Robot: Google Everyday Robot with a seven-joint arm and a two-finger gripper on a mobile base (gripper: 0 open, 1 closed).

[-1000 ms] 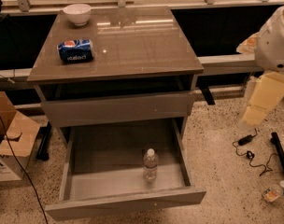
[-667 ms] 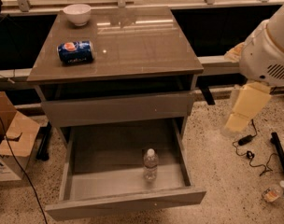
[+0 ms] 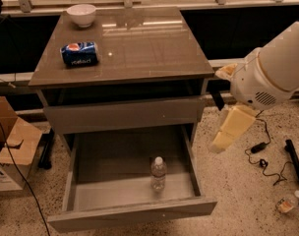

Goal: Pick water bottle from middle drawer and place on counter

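The bottle (image 3: 158,172) stood upright near the front of the open drawer (image 3: 105,151) — untouched. The tool (image 3: 221,140) hung right of the drawer, well apart from the bottle; it was open. Reaching was the step in hand — next, it would likely need to swing left and descend over the bottle.

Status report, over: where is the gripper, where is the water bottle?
Gripper right of cabinet, beside the open middle drawer. Water bottle upright inside, untouched. Soda can, bowl on counter, left side.
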